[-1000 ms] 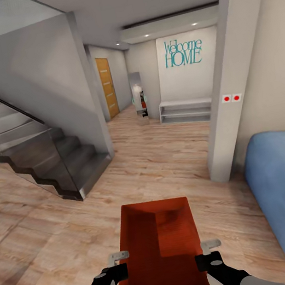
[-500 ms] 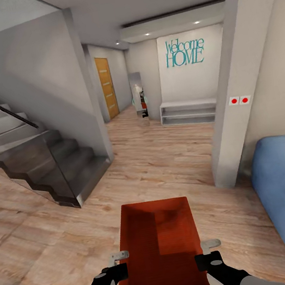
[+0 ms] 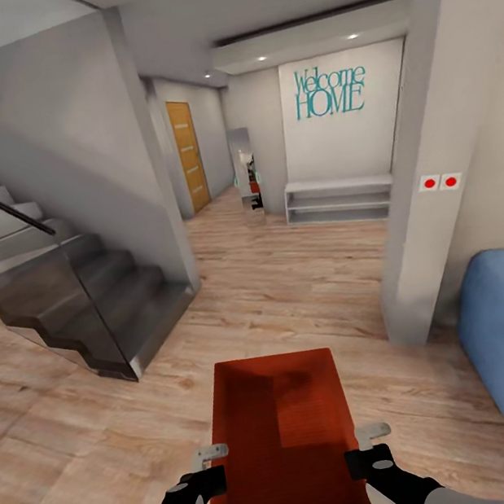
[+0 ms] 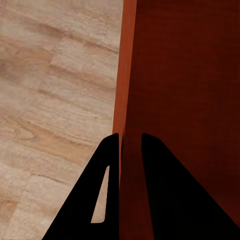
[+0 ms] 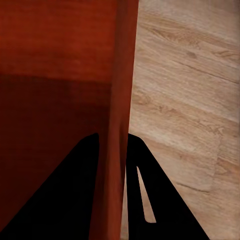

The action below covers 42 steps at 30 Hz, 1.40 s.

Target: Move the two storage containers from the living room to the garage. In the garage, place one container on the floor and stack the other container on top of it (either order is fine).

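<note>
Head view: storage container (image 3: 284, 436) clamped between left tool (image 3: 209, 468) and right tool (image 3: 371, 446).

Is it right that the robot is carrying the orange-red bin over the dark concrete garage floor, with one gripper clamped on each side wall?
Not quite. The storage container is held by the left gripper and right gripper on opposite side walls, but the floor under it is light wood planks, not dark concrete. The head view and both wrist views show this.

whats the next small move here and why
Probably keep rolling forward down the hallway toward the wooden door: both pincers, left and right, clamp the storage container's side walls, and the wood-plank floor means this isn't the garage.
</note>
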### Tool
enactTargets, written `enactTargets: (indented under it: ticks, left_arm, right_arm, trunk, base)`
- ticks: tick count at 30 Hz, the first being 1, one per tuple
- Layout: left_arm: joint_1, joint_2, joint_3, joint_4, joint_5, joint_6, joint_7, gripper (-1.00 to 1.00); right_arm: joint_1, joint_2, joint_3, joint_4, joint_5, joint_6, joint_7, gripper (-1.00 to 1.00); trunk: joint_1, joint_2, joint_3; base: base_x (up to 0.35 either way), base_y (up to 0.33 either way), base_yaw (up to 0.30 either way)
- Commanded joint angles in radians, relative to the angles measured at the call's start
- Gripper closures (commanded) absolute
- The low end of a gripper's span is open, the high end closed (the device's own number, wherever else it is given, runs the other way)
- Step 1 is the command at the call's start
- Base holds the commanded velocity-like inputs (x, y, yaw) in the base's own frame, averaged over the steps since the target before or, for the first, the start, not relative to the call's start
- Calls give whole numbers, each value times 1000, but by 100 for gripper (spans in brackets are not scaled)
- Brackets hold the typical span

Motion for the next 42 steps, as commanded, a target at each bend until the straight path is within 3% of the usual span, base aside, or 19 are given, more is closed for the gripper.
enactTargets:
  ticks: [1,42]
  left_arm:
    - [0,1,-9,-5,-14,7,11,100]
    - [0,1,-10,-4,-14,7,11,100]
  right_arm:
    - [-2,-1,7,31,-24,-6,-5,100]
    - [-2,0,8,31,-23,-7,-5,100]
  trunk:
    - [1,-2,-2]
    - [1,-2,-2]
  base:
    - [322,0,0]
    - [322,0,0]
